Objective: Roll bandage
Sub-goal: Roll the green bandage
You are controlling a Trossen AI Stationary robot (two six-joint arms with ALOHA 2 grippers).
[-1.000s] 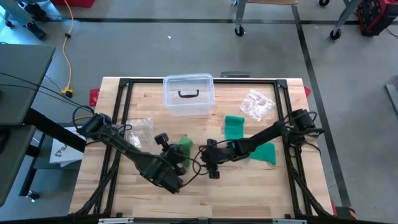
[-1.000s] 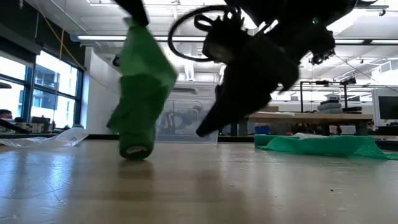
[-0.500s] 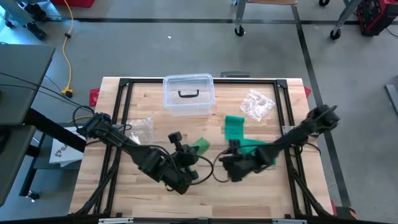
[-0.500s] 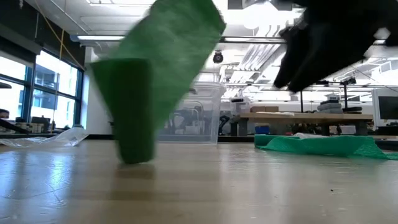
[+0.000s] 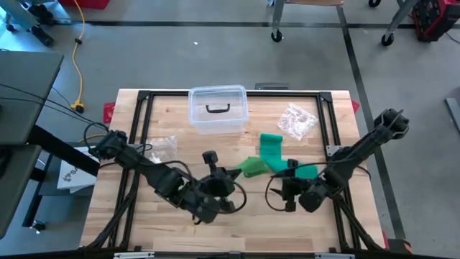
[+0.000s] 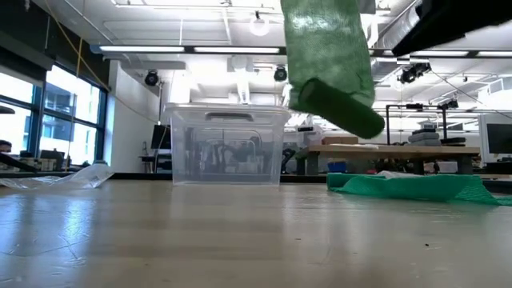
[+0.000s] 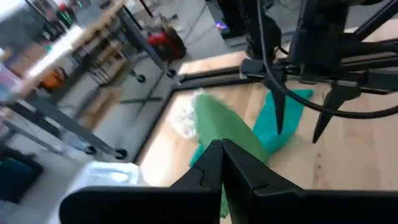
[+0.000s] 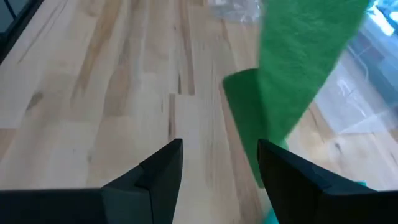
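Bandage roll (image 6: 336, 106), bright green, hangs tilted above the table (image 5: 180, 223) on its own unrolled strip, clear of the wood. Left gripper (image 5: 228, 173) is clamped on the strip's upper end, so the roll dangles just below and beside it, near the table's middle. Right gripper (image 5: 289, 196) waits nearby with its fingers (image 8: 155, 171) spread apart, the bandage just ahead of them. A clear plastic bin (image 5: 218, 109) sits behind.
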